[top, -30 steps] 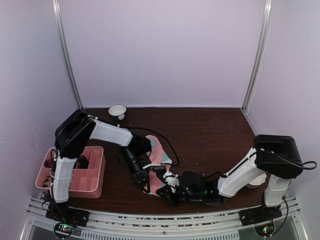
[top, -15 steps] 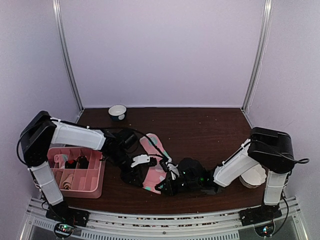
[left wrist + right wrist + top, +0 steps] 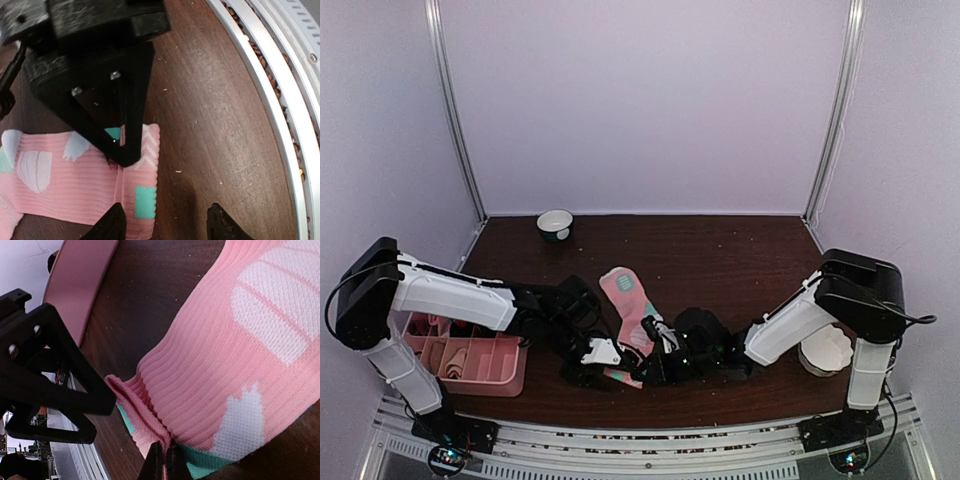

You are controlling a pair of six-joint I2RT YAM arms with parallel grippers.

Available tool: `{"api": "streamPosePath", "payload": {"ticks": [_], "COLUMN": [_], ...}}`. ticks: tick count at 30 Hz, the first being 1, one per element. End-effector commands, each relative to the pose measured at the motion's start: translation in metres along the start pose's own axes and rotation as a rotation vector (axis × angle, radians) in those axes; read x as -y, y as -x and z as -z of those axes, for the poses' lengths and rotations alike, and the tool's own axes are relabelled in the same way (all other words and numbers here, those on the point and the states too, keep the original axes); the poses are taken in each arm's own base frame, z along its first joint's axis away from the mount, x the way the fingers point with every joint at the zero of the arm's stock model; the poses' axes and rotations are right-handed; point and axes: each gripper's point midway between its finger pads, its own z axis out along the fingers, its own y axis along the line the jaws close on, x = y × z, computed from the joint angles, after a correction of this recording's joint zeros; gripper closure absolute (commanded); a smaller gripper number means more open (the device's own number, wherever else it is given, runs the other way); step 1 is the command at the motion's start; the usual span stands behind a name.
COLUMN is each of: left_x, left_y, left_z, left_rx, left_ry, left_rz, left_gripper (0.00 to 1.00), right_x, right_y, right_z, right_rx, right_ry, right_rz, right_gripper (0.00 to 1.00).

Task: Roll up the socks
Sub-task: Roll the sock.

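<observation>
1. The pink sock point(image 3: 623, 298) lay stretched on the desk point(image 3: 740, 260) between the two arms. Its ribbed near end pointed toward the front rail, and the pink tray point(image 3: 80, 290) sat off to its left.
2. The right pincer point(image 3: 162, 463) was clamped together on a small fold of that ribbed edge, with fabric bunched between its tips.
3. The left pincer point(image 3: 166, 225) stood apart and held nothing. It was low over the same end, with one fingertip above the sock's corner and the other above bare desk.
4. The step in hand appeared to be starting the roll from this end.
5. To do it well, the left pincer would likely need to shift inward so both fingers straddled fabric. It could then close on the edge beside the right one's grip, not on top of it.
6. Both grips should probably stay level and turn the edge over evenly, keeping the first fold tight and square to the sock's length.
7. A one-sided pull risked a skewed, loose roll or dragging the whole sock toward the rail.
</observation>
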Motion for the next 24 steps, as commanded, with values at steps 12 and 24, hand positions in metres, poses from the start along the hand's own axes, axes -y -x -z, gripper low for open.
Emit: {"api": "streamPosePath", "payload": {"ticks": [12,24], "left_x": [-0.017,-0.006], "left_y": [-0.008,-0.031], "left_z": [-0.019,-0.031], "left_rx": [-0.096,-0.195], "left_ry": [0.149,0.123], "left_rz": [-0.190,-0.209], "left_gripper": [0.56,0.69], "right_x": [0.057,0.055], "right_y": [-0.046,-0.043], "right_z": [0.006,0.006], "right_rx": [-0.168,-0.177], "right_ry": [-0.212,-0.181], "right_rz": [-0.087,-0.109], "right_gripper": [1.00,1.00]}}
